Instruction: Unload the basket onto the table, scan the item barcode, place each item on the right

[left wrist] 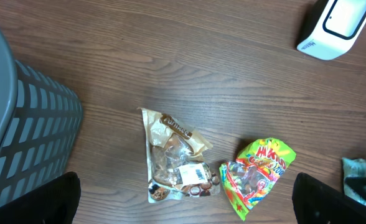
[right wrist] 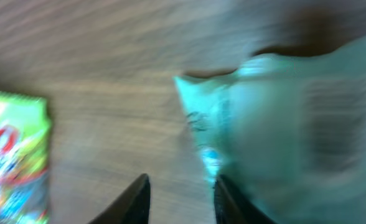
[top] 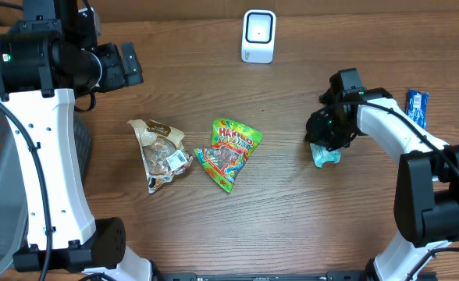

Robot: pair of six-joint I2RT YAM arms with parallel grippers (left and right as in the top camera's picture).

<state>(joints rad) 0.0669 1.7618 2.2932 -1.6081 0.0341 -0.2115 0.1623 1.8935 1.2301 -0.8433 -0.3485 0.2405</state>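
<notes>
A pale teal packet [top: 325, 155] lies on the table at the right, and my right gripper [top: 328, 137] hangs just over it. In the blurred right wrist view the packet [right wrist: 282, 124] sits beside and beyond the right finger. That gripper [right wrist: 182, 202] stands partly open, with only bare wood between its fingers. The white scanner [top: 258, 36] stands at the back centre. A green Haribo bag [top: 229, 152] and a brown snack bag [top: 161, 152] lie mid-table; the snack bag's barcode label [left wrist: 193, 172] faces up. My left gripper [left wrist: 185, 202] hovers high above them, wide open and empty.
A blue wrapped item [top: 418, 108] lies at the far right, beside the right arm. A grey slatted basket [left wrist: 27, 124] stands on the table's left side. The scanner [left wrist: 332, 25] shows at the top right of the left wrist view.
</notes>
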